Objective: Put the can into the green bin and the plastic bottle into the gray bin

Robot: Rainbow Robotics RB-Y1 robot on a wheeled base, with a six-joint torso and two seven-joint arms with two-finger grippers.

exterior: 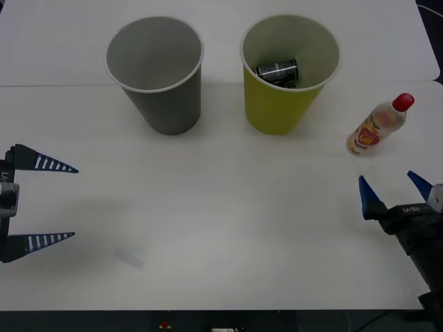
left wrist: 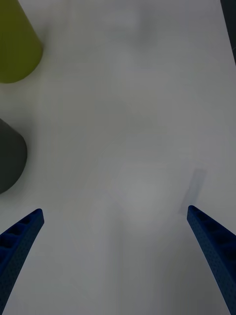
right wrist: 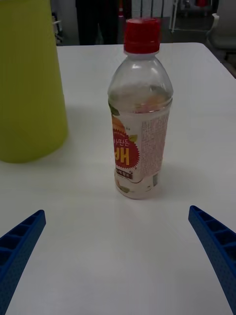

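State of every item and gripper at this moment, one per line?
can: lying inside the green bin
green bin: upright, holds the can
gray bin: upright, empty
plastic bottle: upright on the table, capped
right gripper: open, near the bottle
left gripper: open, holding nothing

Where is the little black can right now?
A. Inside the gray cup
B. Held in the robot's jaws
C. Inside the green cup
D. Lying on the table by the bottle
C: the can lies on its side at the bottom of the green bin, while the gray bin has nothing in it.
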